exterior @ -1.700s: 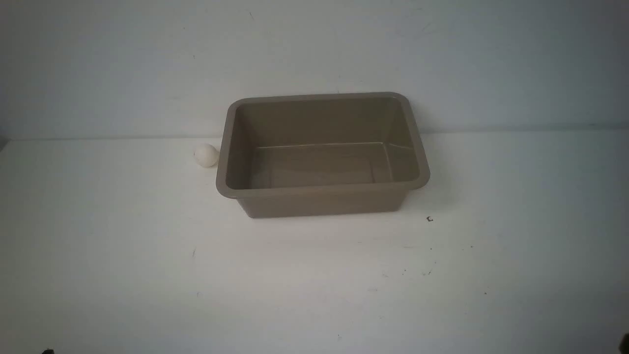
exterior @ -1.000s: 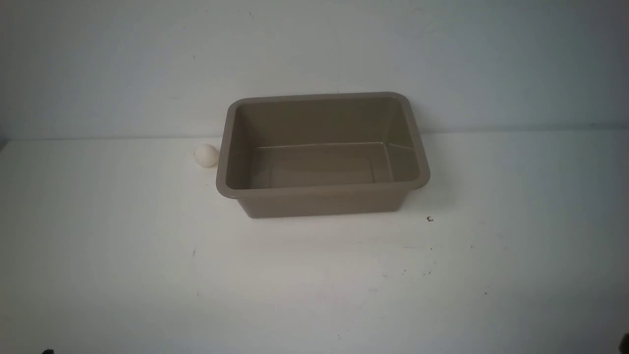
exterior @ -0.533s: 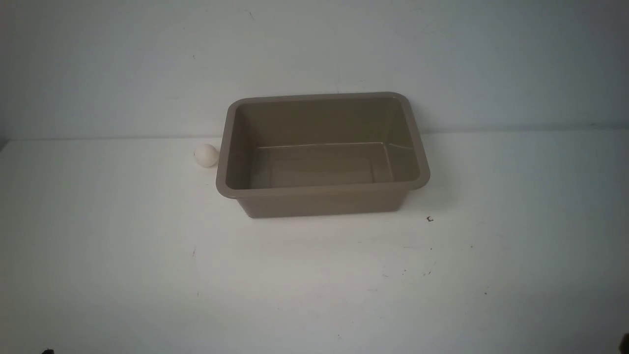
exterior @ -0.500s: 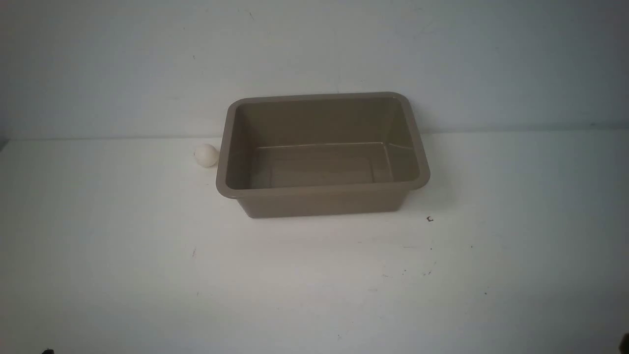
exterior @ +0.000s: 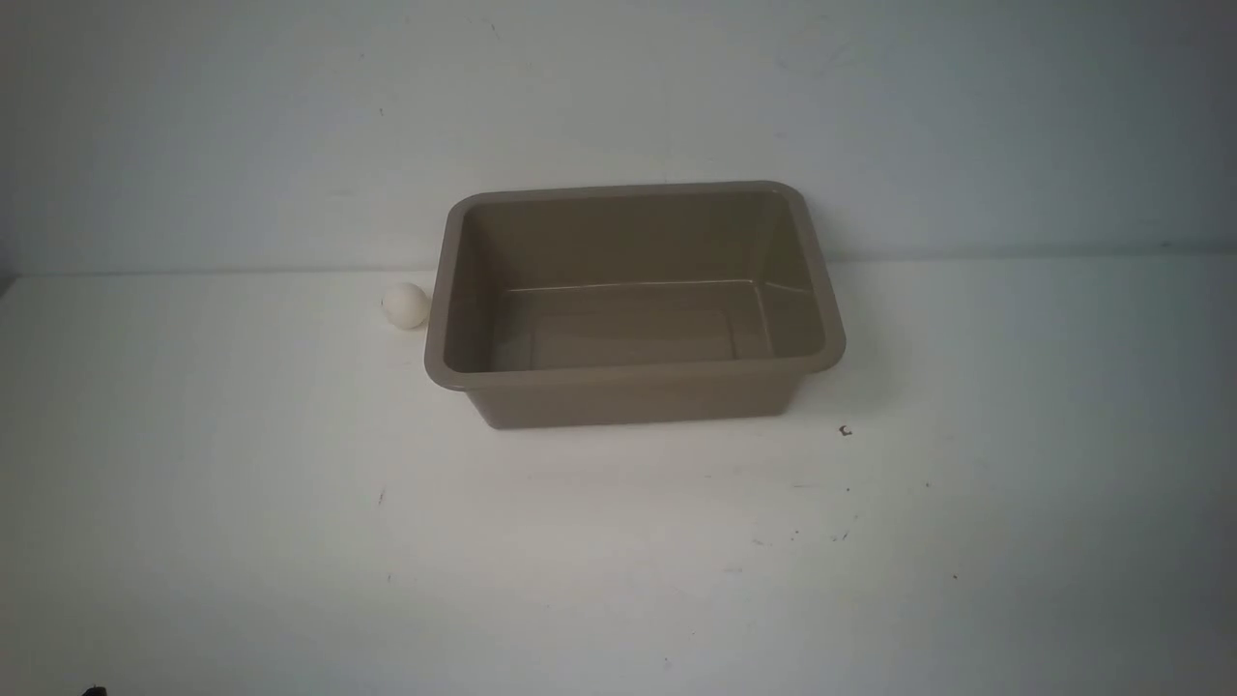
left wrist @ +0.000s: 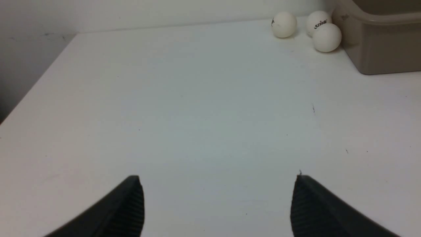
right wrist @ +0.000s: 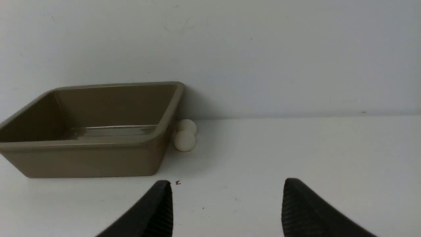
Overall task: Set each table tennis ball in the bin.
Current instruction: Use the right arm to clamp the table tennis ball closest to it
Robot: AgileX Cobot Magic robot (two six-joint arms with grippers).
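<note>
Balls (left wrist: 326,37) beside bin (left wrist: 381,46), well beyond both parted jaws

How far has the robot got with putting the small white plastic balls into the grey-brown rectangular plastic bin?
Done: nothing; the grey-brown rectangular plastic bin looks empty. In hand: nothing; the left gripper and right gripper stand open and empty. Left: three small white plastic balls beside one end, two more balls beside the other.
</note>
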